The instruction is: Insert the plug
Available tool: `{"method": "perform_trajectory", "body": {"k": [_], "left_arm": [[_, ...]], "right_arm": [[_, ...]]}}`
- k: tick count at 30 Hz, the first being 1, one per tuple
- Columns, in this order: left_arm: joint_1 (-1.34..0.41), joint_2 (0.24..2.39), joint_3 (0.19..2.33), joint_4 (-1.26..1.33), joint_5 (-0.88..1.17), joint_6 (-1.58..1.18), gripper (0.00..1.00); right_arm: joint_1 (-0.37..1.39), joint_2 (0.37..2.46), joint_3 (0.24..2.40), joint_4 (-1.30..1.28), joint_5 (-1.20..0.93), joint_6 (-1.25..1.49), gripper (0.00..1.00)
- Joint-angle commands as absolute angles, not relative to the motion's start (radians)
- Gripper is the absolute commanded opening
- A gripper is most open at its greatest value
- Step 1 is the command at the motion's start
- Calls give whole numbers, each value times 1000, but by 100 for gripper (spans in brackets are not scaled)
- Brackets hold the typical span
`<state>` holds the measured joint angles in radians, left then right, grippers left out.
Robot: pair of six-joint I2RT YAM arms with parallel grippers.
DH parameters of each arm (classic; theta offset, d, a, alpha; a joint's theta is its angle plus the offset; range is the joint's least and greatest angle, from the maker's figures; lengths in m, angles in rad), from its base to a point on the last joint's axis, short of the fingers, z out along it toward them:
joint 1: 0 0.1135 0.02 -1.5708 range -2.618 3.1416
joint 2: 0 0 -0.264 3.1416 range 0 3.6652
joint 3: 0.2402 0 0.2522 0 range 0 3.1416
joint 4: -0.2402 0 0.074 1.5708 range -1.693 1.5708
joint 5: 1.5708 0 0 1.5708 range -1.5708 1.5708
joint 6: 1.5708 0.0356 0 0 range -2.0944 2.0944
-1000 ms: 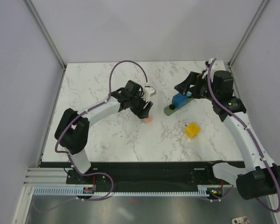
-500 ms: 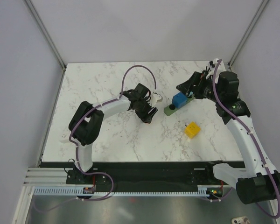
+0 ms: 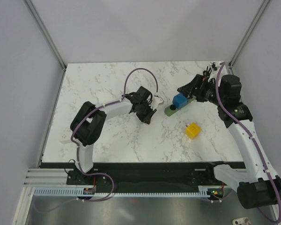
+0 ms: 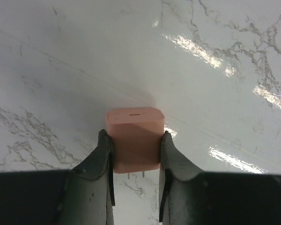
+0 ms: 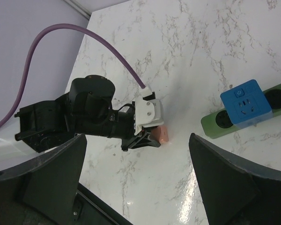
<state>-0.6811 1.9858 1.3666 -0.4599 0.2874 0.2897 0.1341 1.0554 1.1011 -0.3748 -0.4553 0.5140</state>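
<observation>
A yellow block (image 3: pixel 193 130) is seen nearer than the power strip (image 3: pixel 170 110), apart from it. Left of the power strip, the pink plug (image 4: pixel 133 123) is clamped on both sides by the left gripper (image 4: pixel 135 152). The grasp is judged made; carrying and insertion are left. Its prongs are hardly made out, and from above it is hidden. Just beyond the strip's blue adapter (image 3: pixel 180 101), the right gripper (image 5: pixel 138 180) is held wide apart, empty.

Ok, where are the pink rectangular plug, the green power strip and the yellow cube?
pink rectangular plug (image 4: pixel 134 136): left wrist view, middle of its slotted face.
green power strip (image 5: pixel 210 125): right wrist view, bare left end.
yellow cube (image 3: pixel 193 130): top external view, upper face.
</observation>
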Motion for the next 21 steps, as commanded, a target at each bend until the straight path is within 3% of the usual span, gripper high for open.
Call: {"method": "perform_trajectory", "body": {"k": [1,12,17,21], "left_arm": [[-686,1881,1322,-413,252,296,2],[-686,1504,1212,-327,339,192,2],[-687,1355,1183,-304,405,176,2],[-689,1301,1170,-296,439,170,2]], "right_arm": [[120,1034,1092,-351,-497,569,98],[109,994,1042,-233,-709,676,86],[110,1009,957,-83,-854,797,61],[164,1063,894,95,-900,938,54]]}}
